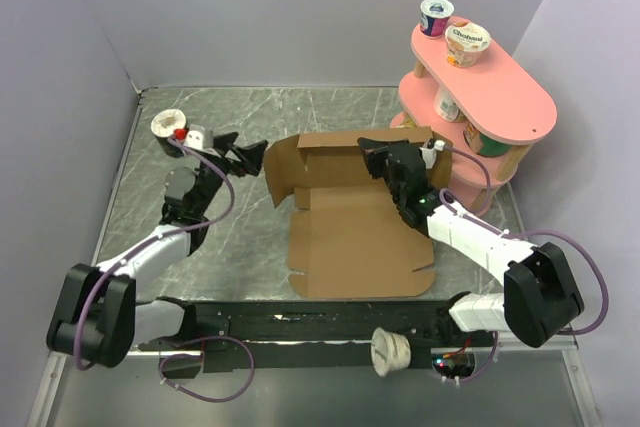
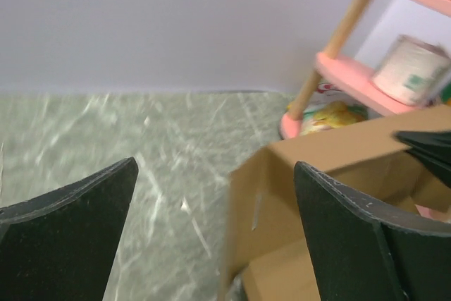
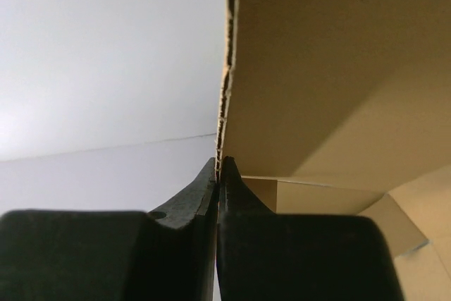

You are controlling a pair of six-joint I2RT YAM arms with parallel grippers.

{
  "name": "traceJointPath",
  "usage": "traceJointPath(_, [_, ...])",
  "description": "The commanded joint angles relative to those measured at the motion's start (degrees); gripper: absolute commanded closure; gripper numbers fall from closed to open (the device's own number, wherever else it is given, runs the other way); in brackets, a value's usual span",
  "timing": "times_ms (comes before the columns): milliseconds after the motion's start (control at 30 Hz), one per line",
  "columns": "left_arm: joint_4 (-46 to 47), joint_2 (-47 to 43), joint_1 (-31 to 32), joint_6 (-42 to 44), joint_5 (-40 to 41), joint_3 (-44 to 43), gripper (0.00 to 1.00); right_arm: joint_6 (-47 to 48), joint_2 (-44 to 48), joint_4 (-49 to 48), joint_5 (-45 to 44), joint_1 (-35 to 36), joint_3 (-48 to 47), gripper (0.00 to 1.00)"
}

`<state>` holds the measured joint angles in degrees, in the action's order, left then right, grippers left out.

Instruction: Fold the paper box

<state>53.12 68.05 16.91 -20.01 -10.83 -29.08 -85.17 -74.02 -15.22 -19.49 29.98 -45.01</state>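
Apparently mid-fold: paper box (image 1: pixel 360 237) sat at frame centre on the counter (image 1: pixel 200 117). Right end effector (image 3: pixel 218 174) clamped its upright wall; left end effector (image 2: pixel 215 174) gaped beside the left flap (image 1: pixel 278 172), which likely needed folding inward next.

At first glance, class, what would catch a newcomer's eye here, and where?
A half-folded brown paper box lies in the middle of the table, its far walls raised. The right arm has its jaws shut on an upright flap's edge; the left arm holds its jaws open just left of the box. A pink shelf with yogurt cups stands at far right.
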Motion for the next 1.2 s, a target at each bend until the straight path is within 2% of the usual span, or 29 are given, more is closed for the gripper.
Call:
traceJointPath(0, [1.89,4.36,-6.00,-14.51,-3.49,0.34,0.01,3.78,2.74,-7.18,-0.29,-0.88,1.68,1.00])
traceJointPath(200, [-3.44,12.43,-8.29,-17.42,0.18,-5.54,0.01,2.90,2.04,-9.74,3.22,-1.59,2.92,1.00])
traceJointPath(300, [-1.80,17.97,-9.17,-17.35,-0.15,-7.30,0.01,2.99,1.42,-11.23,4.63,-1.76,2.91,1.00])
traceJointPath(433, [-1.01,25.19,-8.91,-14.53,-7.61,-10.46,0.06,3.16,0.98,-11.14,5.16,-1.76,2.39,1.00])
traceJointPath(567, [2.68,29.94,-7.68,-11.29,-13.86,-10.12,0.07,3.78,1.60,-10.97,4.20,-1.76,2.48,1.00])
traceJointPath(767, [6.11,32.14,-2.94,-7.34,-20.02,-10.21,0.08,3.87,1.95,-9.92,3.49,-1.68,2.48,1.00])
traceJointPath(933, [7.25,31.09,0.40,-5.65,-18.18,-7.41,0.08,3.78,2.21,-8.68,2.96,-1.68,2.30,1.00])
traceJointPath(1167, [14.81,31.70,4.10,-5.83,-16.16,-3.44,0.07,5.01,2.12,-11.58,1.21,-1.68,5.10,1.00])
